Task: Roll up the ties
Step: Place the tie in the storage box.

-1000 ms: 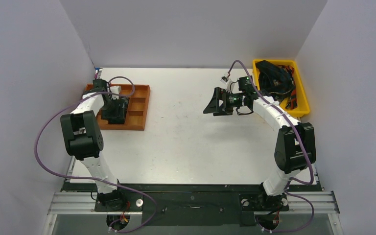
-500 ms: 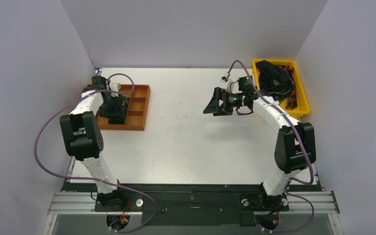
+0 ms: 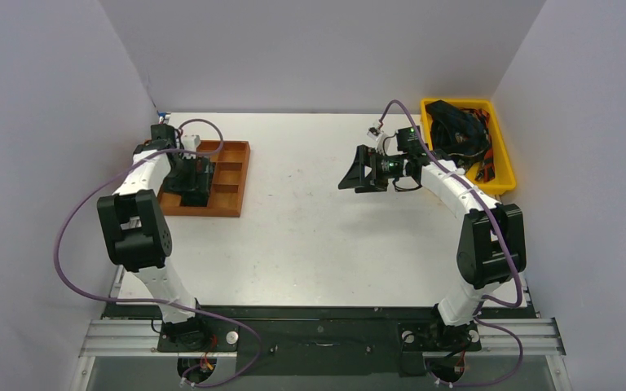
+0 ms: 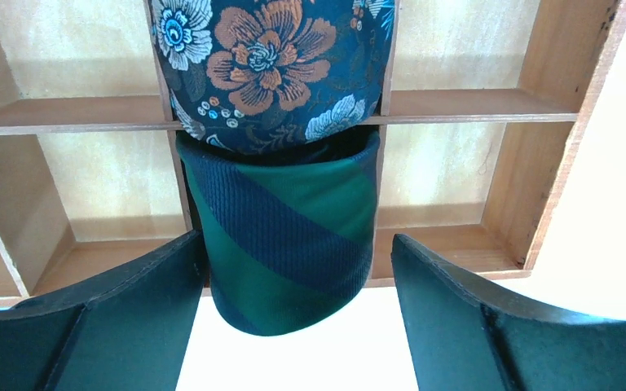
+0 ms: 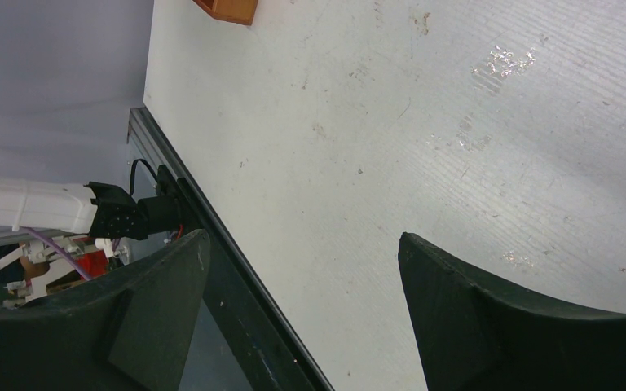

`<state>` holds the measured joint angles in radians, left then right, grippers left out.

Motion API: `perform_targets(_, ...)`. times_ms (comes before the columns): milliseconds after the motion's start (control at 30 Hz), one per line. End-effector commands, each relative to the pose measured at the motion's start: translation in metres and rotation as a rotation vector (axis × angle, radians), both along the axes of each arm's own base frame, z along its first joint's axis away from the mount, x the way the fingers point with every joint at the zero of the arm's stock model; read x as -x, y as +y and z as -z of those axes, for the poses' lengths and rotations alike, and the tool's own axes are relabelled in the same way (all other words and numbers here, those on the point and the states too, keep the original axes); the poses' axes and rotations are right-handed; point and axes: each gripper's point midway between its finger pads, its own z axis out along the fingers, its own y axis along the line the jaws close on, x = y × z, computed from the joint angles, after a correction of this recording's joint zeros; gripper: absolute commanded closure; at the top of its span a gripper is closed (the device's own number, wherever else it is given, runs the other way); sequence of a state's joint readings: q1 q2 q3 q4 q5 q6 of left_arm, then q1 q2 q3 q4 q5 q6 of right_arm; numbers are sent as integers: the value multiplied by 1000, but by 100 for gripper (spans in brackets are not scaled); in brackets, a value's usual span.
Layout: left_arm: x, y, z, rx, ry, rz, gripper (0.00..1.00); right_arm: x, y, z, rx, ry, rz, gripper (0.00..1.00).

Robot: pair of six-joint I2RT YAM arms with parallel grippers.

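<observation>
Left wrist cam caught left gripper (image 4: 297, 248) spread wide, rolled green-navy tie (image 4: 289, 204) sitting between its fingers (right gripper (image 5: 301, 244) gaped empty too).

Left arm (image 3: 134, 232) and right arm (image 3: 489, 244): white tubular links joined by bulky black joint housings, each on a small black base (image 3: 183, 332). One thin purple cable (image 3: 61, 244) per arm, looping loosely from base to wrist. Fingers (image 4: 90, 326): matte black, broad wedge-shaped, smooth-faced, with bevelled inner edges.
</observation>
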<state>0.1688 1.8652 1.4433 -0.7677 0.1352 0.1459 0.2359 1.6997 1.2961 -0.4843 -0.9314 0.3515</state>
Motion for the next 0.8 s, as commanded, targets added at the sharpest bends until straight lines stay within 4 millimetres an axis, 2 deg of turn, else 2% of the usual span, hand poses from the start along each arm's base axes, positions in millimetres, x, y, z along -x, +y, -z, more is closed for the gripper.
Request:
perform_targets(0,-14,2,-42,-19,-118,9,21,-11,4,-15,-22,-56,-12,19)
perform_targets(267,-18,6,-45,-45,-140,-5,25,-8,4,-15,-23,-55,-15,19)
perform_targets(433,-20,4,-46,-22,-162,-7,34,-7,4,-15,-23,-54,-16,19)
perform_targets(567,-15,3,-28,1,-124,-17,45,-8,4,-15,-23,-55,-16,19)
perform_targets(767,-10,13,-1,30,-64,-62,45,-7,3,-13,-22,-50,-18,19)
